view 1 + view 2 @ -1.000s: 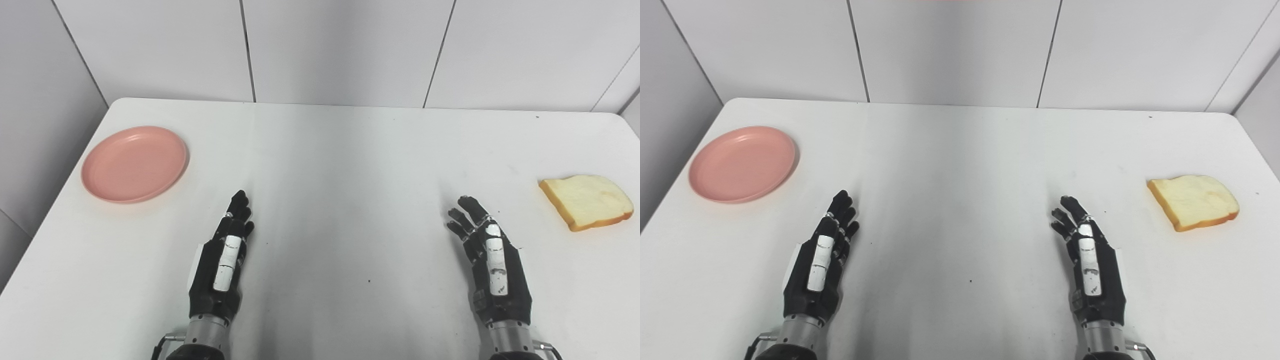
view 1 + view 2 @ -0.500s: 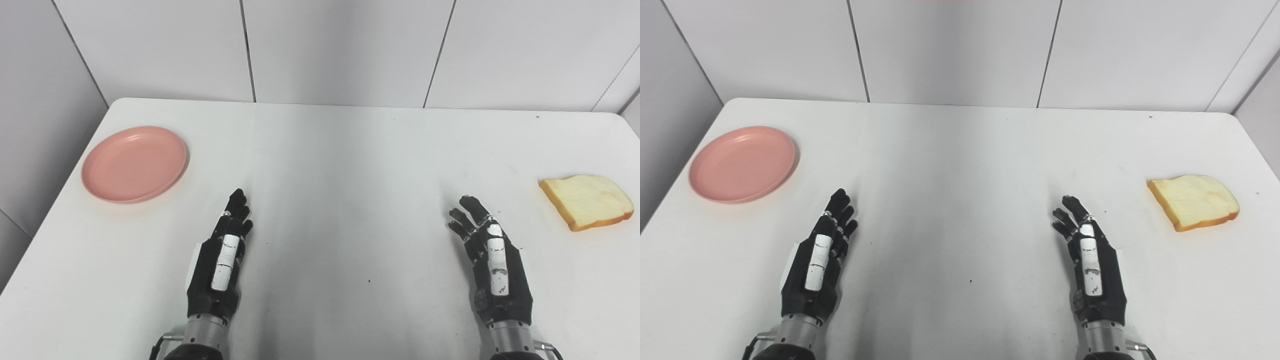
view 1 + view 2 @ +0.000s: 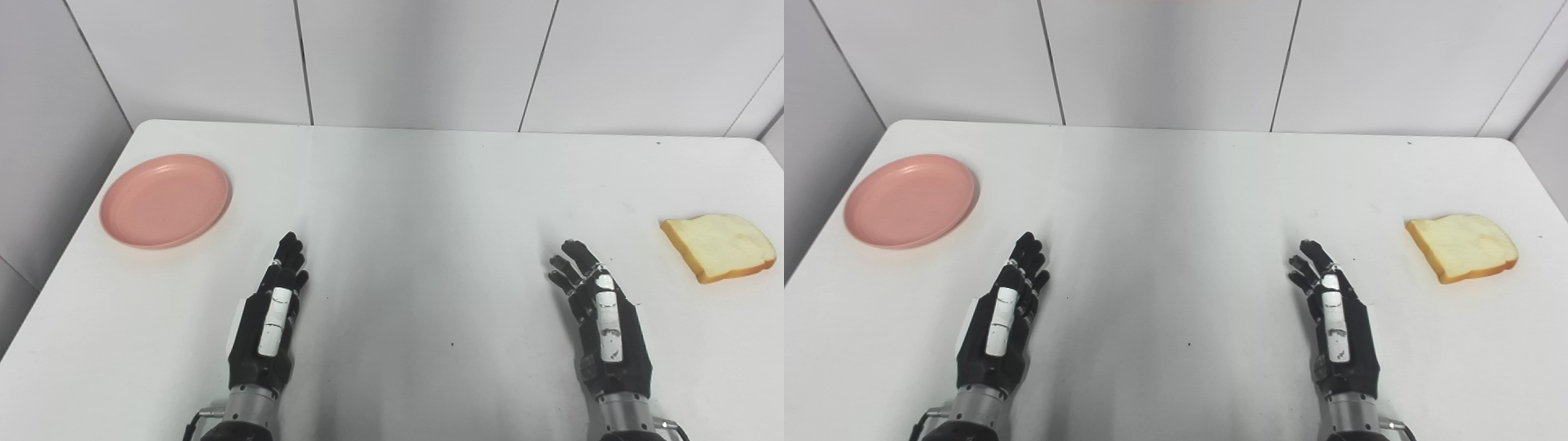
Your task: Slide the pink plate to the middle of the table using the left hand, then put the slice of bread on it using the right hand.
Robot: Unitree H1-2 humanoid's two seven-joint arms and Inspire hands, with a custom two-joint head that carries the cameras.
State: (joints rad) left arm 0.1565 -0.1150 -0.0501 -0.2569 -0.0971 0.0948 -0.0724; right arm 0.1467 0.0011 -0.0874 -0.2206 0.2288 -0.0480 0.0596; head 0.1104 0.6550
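On the white table, the pink plate is seen flat near the far left edge, well apart from both hands. Near the right edge the slice of bread is laid flat, its long axis running left to right, its rounded crust end turned to the right and its straight cut edge facing the middle of the table. The left hand and the right hand are held low over the near part of the table, fingers extended forward and spread, with nothing grasped in either.
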